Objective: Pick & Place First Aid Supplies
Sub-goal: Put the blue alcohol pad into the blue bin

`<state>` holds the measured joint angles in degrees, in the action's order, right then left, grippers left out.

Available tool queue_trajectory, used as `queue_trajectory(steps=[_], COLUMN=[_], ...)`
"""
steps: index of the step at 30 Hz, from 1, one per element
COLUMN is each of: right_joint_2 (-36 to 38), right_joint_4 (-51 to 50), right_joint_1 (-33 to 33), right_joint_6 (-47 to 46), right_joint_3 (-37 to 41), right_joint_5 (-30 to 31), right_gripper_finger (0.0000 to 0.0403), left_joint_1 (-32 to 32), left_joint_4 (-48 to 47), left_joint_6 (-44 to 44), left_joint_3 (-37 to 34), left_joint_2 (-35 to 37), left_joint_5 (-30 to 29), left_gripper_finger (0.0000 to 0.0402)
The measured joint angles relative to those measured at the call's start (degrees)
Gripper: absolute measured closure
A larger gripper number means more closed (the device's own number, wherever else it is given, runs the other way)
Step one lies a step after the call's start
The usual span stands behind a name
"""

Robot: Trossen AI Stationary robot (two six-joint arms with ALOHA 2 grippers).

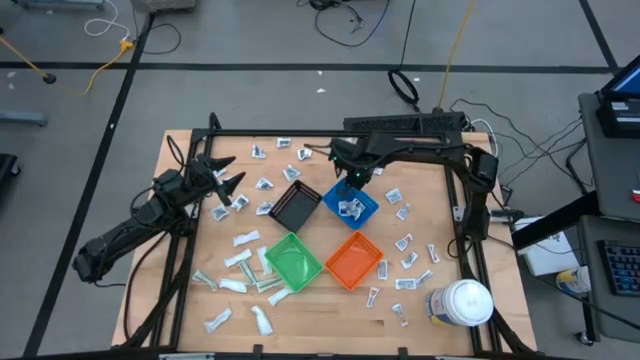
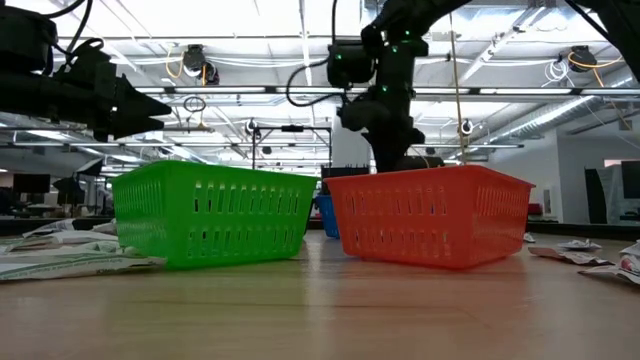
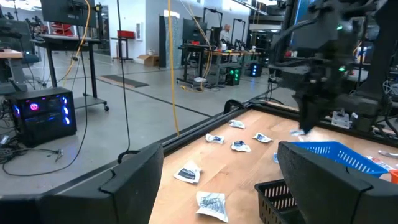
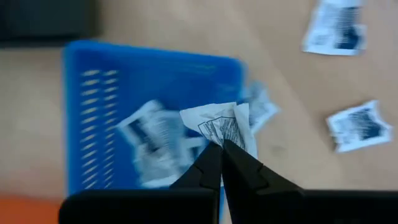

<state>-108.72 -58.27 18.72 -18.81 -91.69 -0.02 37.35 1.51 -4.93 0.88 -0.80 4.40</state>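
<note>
One white packet (image 4: 221, 124) with unreadable dark print, clamped in right pincer (image 4: 221, 152) above blue bin (image 4: 93, 93), left pincer (image 1: 232, 186) apart.

You see white packets (image 1: 243, 239) scattered flat over the surface, some lying in the blue bin (image 1: 365, 212), one crumpled packet (image 4: 219, 126) pinched above it.

Dark print on the white packets (image 4: 219, 126), too blurred to read, no other legible text
</note>
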Motion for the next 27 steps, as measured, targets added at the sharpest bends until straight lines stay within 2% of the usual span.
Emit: queue_trajectory(steps=[11,22,27], right_joint_2=[-0.9,-5.4,-5.7], right_joint_4=[-0.3,0.0,0.3], right_joint_1=[-5.7,-6.1,-6.4], right_joint_6=[2.0,2.6,2.6], right_joint_3=[-0.5,-0.5,-0.5], right_joint_5=[-1.8,-1.8,-1.7], right_gripper_finger=[0.0403,0.0403,0.0389], left_joint_1=[0.0,0.0,0.0], left_joint_4=[0.0,0.0,0.0], left_joint_6=[0.0,0.0,0.0], left_joint_3=[0.0,0.0,0.0], left_joint_2=[0.0,0.0,0.0], left_joint_5=[0.0,0.0,0.0], left_gripper_finger=[0.0078,0.0078,0.0078])
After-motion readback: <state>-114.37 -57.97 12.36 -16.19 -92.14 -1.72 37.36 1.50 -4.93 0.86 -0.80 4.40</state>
